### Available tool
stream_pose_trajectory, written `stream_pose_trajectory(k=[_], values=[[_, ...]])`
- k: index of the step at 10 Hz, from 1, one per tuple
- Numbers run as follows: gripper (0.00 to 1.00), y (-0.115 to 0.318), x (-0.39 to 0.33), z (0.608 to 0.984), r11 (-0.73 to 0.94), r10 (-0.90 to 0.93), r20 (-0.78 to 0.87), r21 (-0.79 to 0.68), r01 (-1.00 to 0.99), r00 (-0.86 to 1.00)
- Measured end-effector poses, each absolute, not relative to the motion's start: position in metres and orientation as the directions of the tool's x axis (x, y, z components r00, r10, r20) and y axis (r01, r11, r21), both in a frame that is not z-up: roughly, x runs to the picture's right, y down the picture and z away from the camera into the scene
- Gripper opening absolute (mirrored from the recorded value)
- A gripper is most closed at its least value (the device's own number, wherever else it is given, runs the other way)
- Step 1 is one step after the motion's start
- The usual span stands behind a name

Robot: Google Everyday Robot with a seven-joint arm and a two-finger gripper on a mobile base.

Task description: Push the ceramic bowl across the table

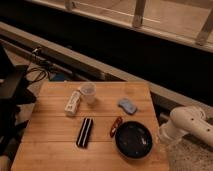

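The ceramic bowl [134, 140], wide, shallow and glossy black, sits near the front right corner of the light-brown plank table [55, 147]. My white arm [187, 121] reaches in from the right, beyond the table's right edge. My gripper [164, 136] is at its lower end, just right of the bowl's rim and beside the table edge. I cannot tell whether it touches the bowl.
On the table are a white cup [88, 92], a white bottle lying down [73, 103], a blue object [127, 105], a small red item [116, 126] just left of the bowl, and a black flat bar [85, 132]. Dark equipment [12, 95] stands left of the table.
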State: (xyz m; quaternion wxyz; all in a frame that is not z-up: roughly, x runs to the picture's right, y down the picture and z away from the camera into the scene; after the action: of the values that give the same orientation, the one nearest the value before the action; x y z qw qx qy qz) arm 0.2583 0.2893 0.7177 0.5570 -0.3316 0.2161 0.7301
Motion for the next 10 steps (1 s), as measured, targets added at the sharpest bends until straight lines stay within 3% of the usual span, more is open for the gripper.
stream_pose_trajectory(k=[5, 10], values=[[0.00, 0.291, 0.216, 0.721, -0.269, 0.670, -0.739, -0.149, -0.951, -0.074], [0.00, 0.271, 0.240, 0.703, -0.296, 0.710, -0.697, -0.168, -0.940, -0.099]])
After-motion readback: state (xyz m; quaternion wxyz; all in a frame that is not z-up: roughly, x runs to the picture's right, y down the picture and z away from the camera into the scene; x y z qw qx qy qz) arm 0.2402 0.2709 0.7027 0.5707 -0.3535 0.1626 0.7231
